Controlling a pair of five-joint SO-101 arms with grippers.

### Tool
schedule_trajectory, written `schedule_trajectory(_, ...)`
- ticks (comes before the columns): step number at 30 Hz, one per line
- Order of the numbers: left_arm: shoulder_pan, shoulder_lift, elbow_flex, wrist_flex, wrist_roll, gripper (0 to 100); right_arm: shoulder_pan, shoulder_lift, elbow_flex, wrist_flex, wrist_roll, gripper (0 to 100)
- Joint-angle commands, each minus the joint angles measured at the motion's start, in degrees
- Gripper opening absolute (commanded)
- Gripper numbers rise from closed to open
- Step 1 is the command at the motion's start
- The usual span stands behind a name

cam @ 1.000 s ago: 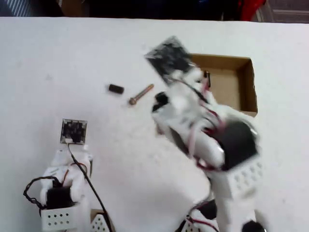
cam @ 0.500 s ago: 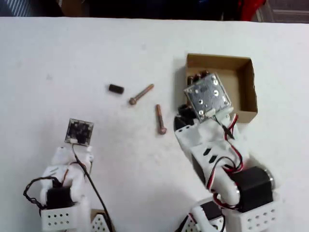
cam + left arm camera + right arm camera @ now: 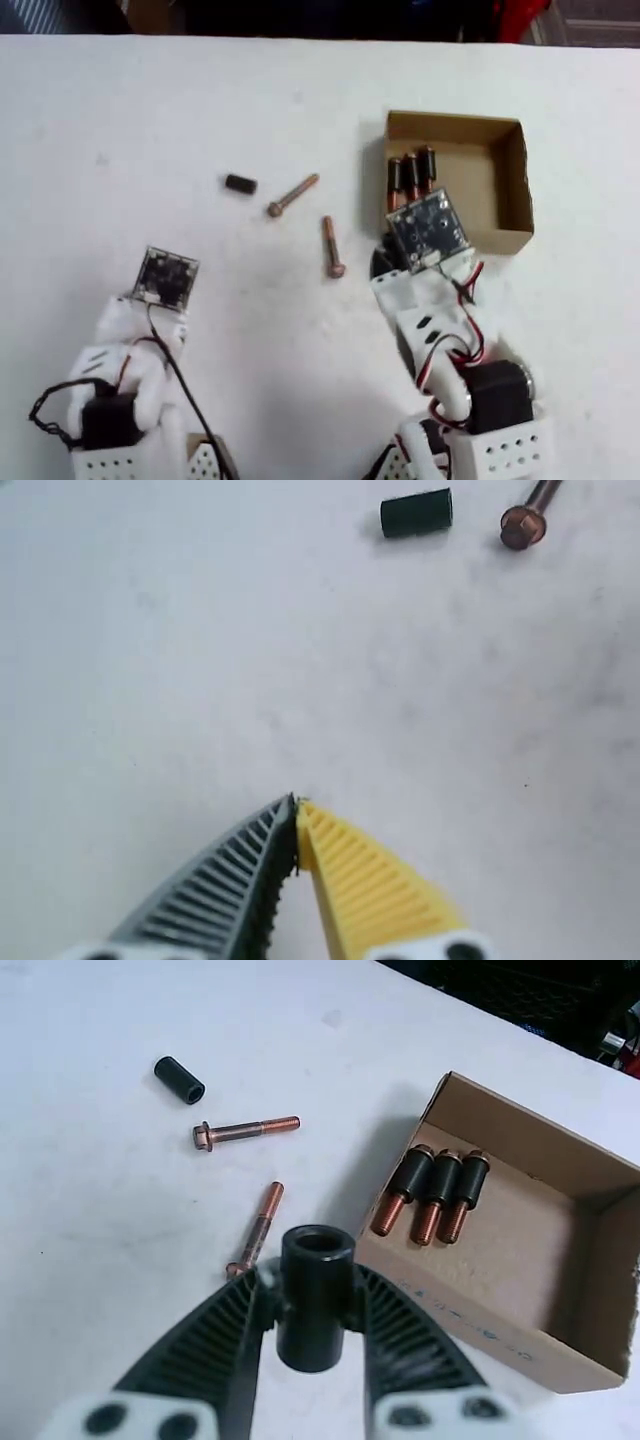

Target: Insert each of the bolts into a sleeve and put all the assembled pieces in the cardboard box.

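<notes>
Looking down, you've got bolts (image 3: 293, 195) and a spare sleeve (image 3: 240, 184) loose on the bench (image 3: 150, 100), with finished pieces (image 3: 410, 172) in the box (image 3: 455, 122). Left tool (image 3: 297, 805): pressed together, empty. Right tool (image 3: 315, 1278) pinches a sleeve (image 3: 318, 1250) upright; it could twist askew once a bolt pushes in.

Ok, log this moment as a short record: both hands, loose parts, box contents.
left hand: shut, empty, over the table
right hand: shut on a black sleeve, held upright
loose sleeve: lying on the table
first bolt: loose, beside the loose sleeve
second bolt: loose, nearer the box
cardboard box: three assembled pieces side by side
</notes>
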Motion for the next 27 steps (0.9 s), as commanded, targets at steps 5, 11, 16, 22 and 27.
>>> schedule_trajectory(5, -0.84, 0.04, -12.31, 6.33, -5.98, 2, 0.92, -9.98, 9.14, -6.37, -0.18, 1.7)
schedule_trajectory(11, -5.05, 10.42, -22.07, 6.15, -10.73, 2, 1.01, -16.04, 15.12, -10.51, -4.13, 1.7)
schedule_trajectory(16, -4.88, 25.98, -33.32, 6.07, -10.37, 2, 1.01, -19.38, 17.67, -11.03, -4.48, 1.7)
schedule_trajectory(22, 0.57, 41.71, -42.37, 6.07, -10.46, 2, 0.66, -22.37, 22.59, -14.64, -4.48, 1.8)
schedule_trajectory(27, 10.07, 53.93, -46.77, 5.98, -10.37, 2, 0.75, -25.1, 26.73, -17.01, -4.48, 1.8)
